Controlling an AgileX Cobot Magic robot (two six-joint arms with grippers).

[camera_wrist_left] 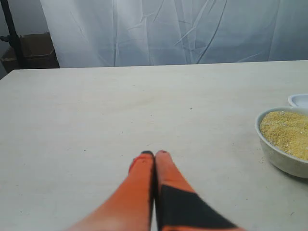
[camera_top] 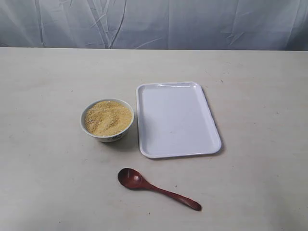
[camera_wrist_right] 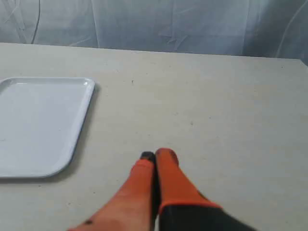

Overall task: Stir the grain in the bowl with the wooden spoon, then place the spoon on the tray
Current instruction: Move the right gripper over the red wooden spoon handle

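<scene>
Jaws closed and empty on both left gripper (camera_wrist_left: 154, 155) and right gripper (camera_wrist_right: 156, 156), the likely trouble is the wooden spoon (camera_top: 156, 188), flat on the table (camera_top: 48, 183) off the tray's (camera_top: 175, 120) near edge, slipping from a pinch on its slim glossy handle, or stirring spilling grain (camera_top: 108, 117) from the brimful bowl (camera_top: 110, 138) beside the tray.

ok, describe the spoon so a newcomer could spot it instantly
Start at the white tray, the biggest item on the table. The wooden spoon lies nearer the exterior camera than tray and bowl, touching neither. It is the only dark reddish-brown, slim-handled thing.
</scene>
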